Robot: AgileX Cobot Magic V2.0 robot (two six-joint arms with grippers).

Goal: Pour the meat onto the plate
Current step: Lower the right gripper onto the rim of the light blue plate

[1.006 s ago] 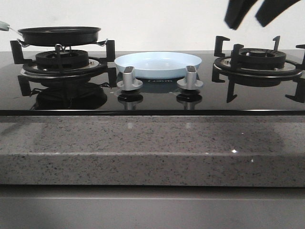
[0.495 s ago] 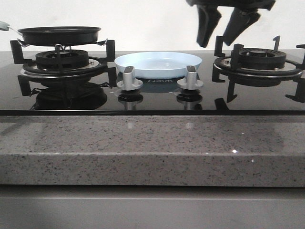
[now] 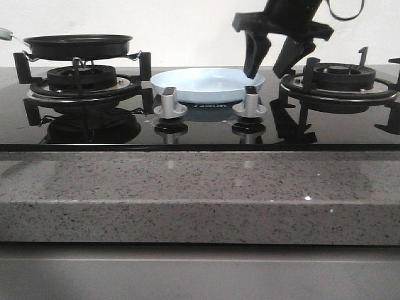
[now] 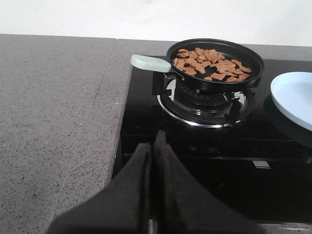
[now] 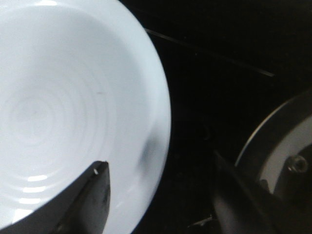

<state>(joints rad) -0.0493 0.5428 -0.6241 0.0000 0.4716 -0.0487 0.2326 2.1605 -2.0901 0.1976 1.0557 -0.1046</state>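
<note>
**Right gripper poised over the plate's rim, meat waiting in the pan**

The meat (image 4: 210, 62) lies in a loose single layer inside the black frying pan (image 4: 215, 63), which sits on the left burner (image 3: 81, 78) with its pale green handle (image 4: 150, 63) pointing away to the left. The plate (image 3: 207, 84) rests empty on the black glass hob, between the two burners and just behind the two knobs (image 3: 170, 103).

The right gripper (image 3: 270, 59) hangs with its jaws spread above the plate's right edge; in the right wrist view one finger (image 5: 92, 200) shows over the dish and the other outside it, so the rim lies between them. Whether either finger already touches the rim is hard to tell from these angles. The left gripper (image 4: 155, 190) is clenched on nothing, held up in front of the near left corner of the hob, well apart from the pan.

The step looks like securing the plate. A good grip would take the rim squarely, fingers straddling it evenly before closing, so the glossy dish neither tips nor skids toward the right burner (image 3: 340, 78).
</note>
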